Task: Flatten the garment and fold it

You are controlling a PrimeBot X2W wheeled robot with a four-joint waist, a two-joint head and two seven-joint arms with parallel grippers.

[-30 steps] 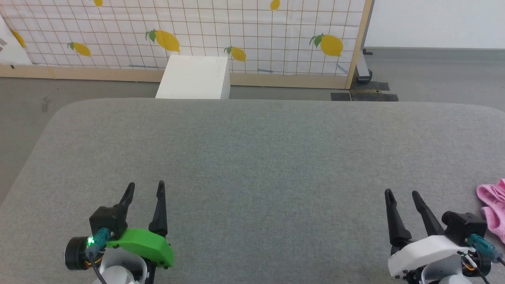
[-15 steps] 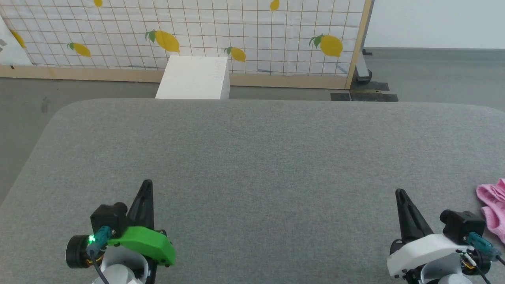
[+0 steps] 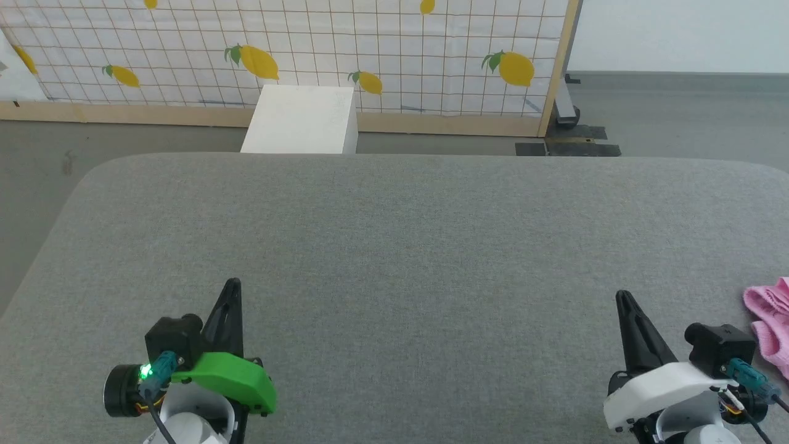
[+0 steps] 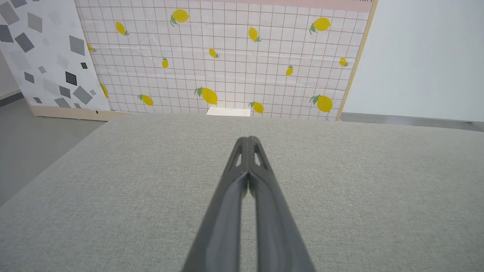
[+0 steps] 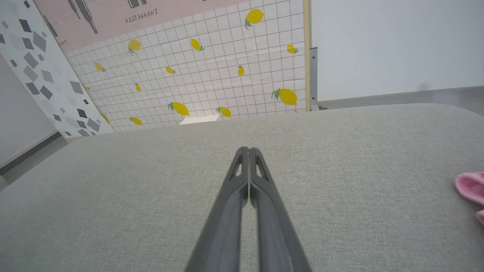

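Nearest, the left pincer (image 3: 232,282) sits at the near left of the grey desk (image 3: 394,234), fingers pressed together on nothing. The right pincer (image 3: 621,295) sits at the near right, likewise closed and empty. Just to its right, at the desk's right edge, the pink garment (image 3: 767,314) lies bunched, apart from both pincers. Past the far edge stands a white box (image 3: 302,120), then a lemon-print screen (image 3: 370,49).
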